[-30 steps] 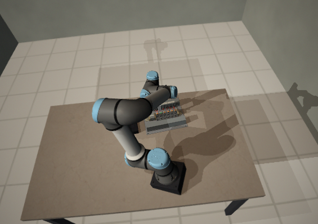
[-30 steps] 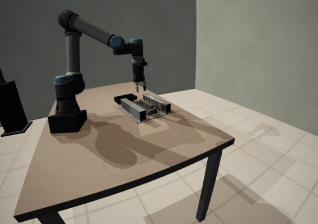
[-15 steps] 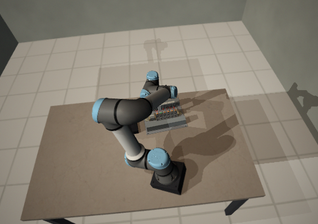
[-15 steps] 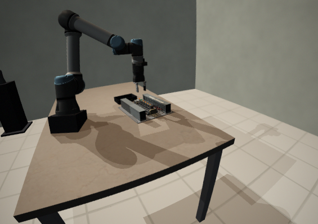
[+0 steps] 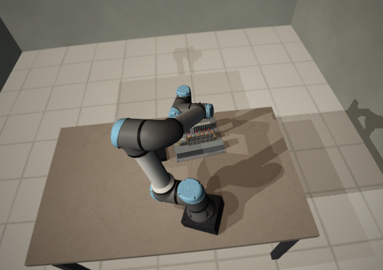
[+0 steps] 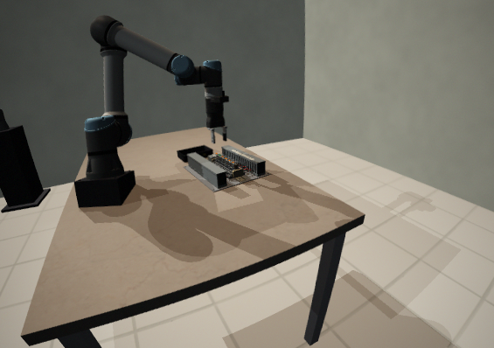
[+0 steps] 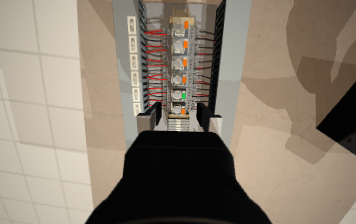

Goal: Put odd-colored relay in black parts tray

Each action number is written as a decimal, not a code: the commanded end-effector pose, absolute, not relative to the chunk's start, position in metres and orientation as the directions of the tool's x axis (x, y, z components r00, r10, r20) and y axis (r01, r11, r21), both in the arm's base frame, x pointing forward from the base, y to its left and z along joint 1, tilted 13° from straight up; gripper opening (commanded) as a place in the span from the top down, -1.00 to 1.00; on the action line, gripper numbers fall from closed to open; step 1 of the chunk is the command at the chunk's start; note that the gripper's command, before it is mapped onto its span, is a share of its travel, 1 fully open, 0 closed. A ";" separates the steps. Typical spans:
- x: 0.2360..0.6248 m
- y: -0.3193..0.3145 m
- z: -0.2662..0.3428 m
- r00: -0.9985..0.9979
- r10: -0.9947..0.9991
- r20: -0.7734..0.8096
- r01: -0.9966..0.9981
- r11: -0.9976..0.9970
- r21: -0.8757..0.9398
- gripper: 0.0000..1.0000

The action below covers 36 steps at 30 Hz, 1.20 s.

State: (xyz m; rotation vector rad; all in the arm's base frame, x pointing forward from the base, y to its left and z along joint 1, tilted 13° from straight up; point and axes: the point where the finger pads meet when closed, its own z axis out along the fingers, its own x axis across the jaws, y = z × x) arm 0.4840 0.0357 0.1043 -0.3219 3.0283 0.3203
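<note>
The relay panel (image 5: pixel 200 149) (image 6: pixel 205 169) (image 7: pixel 240 50) lies flat on the table. It bears a row of relays between two grey ducts. The relay with the green button (image 5: pixel 193 136) (image 7: pixel 179 95) sits second from the near end of the row in the wrist view; the other five buttons are orange. My gripper (image 6: pixel 219 141) (image 7: pixel 179 109) is open and empty, pointing down above the panel. In the wrist view its fingertips stand either side of the row's near end, close to the last orange-button relay (image 7: pixel 178 108). The arm hides the fingers in the top view. The black parts tray (image 5: pixel 163 155) (image 6: pixel 183 156) (image 7: pixel 344 125) stands beside the panel.
Grey ducts rise along both long sides of the row, with red and dark wires between ducts and relays. White terminal blocks (image 7: pixel 132 45) top one duct. The table edge (image 7: pixel 82 75) runs just beyond that duct. The arm's black base (image 5: pixel 203 220) (image 6: pixel 104 190) stands on the table.
</note>
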 end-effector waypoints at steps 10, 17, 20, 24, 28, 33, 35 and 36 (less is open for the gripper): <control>0.484 0.035 0.104 -0.974 -0.200 -0.103 -0.217 0.956 0.197 -0.97; 0.486 0.027 0.096 -0.974 -0.200 -0.103 -0.217 0.956 0.197 -0.97; 0.486 0.026 0.095 -0.974 -0.200 -0.103 -0.217 0.956 0.197 -0.97; 0.486 0.026 0.095 -0.974 -0.200 -0.103 -0.217 0.956 0.197 -0.97; 0.486 0.026 0.095 -0.974 -0.200 -0.103 -0.217 0.956 0.197 -0.97; 0.486 0.026 0.095 -0.974 -0.200 -0.103 -0.217 0.956 0.197 -0.97; 0.486 0.026 0.095 -0.974 -0.200 -0.103 -0.217 0.956 0.197 -0.97; 0.486 0.026 0.095 -0.974 -0.200 -0.103 -0.217 0.956 0.197 -0.97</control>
